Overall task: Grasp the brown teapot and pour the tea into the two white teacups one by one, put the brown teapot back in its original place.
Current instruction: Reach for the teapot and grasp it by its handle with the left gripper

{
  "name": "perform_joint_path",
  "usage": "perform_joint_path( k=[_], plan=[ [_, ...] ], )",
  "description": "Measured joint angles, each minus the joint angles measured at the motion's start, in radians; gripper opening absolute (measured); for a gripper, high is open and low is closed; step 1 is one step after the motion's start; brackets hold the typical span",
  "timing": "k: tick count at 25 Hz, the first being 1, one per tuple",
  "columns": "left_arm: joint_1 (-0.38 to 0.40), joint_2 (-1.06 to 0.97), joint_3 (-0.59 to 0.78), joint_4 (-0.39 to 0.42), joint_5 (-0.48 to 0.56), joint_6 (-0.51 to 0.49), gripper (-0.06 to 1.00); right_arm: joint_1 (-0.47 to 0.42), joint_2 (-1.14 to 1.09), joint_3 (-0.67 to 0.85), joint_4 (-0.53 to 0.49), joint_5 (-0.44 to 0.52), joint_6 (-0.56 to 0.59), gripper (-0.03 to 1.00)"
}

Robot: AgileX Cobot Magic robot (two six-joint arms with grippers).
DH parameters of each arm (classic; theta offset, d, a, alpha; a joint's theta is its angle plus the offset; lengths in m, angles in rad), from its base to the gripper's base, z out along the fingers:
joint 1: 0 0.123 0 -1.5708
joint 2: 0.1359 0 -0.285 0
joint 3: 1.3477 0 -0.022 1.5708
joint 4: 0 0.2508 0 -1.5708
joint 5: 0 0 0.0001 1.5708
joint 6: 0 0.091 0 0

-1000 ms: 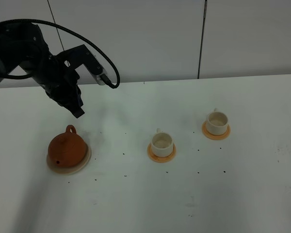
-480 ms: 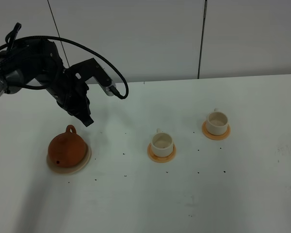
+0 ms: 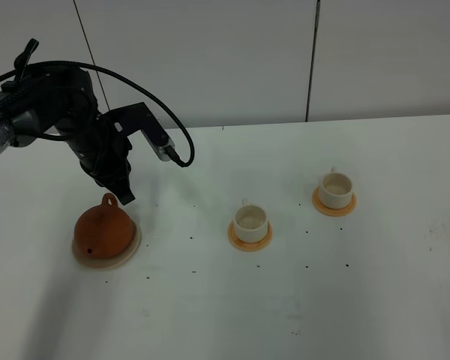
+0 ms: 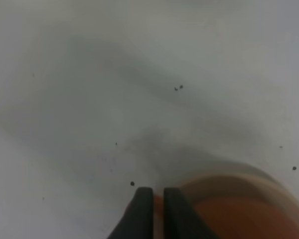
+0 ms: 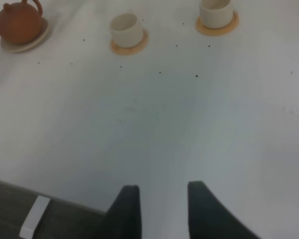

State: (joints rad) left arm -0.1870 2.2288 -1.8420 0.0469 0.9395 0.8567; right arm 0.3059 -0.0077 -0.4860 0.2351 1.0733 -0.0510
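Observation:
The brown teapot (image 3: 103, 230) sits upright on its beige saucer (image 3: 105, 262) at the table's left. My left gripper (image 3: 124, 197) hangs just above and beside its loop handle, apart from it. In the left wrist view the fingers (image 4: 142, 209) stand almost together around a thin slit, holding nothing, with the blurred teapot (image 4: 229, 216) and saucer (image 4: 239, 180) close by. The two white teacups (image 3: 251, 220) (image 3: 335, 188) stand on orange coasters, centre and right. My right gripper (image 5: 163, 199) is open over bare table near the front edge, far from the teapot (image 5: 20, 22) and the teacups (image 5: 124, 29) (image 5: 217, 11).
A black cable (image 3: 176, 139) loops from the left arm over the table's back left. Small dark specks dot the white tabletop (image 3: 300, 292). The table's front edge (image 5: 50, 209) shows in the right wrist view. The right arm is outside the high view.
The left arm swung right, then came down and back left, bringing its gripper close to the teapot's handle. Teapot and cups have not moved.

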Motion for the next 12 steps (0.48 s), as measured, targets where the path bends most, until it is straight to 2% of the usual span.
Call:
perform_joint_path(
  k=[12],
  plan=[
    [0.0, 0.031, 0.0, 0.029, 0.008, -0.005, 0.11, 0.0, 0.0, 0.0, 0.0, 0.0, 0.0, 0.23]
  ],
)
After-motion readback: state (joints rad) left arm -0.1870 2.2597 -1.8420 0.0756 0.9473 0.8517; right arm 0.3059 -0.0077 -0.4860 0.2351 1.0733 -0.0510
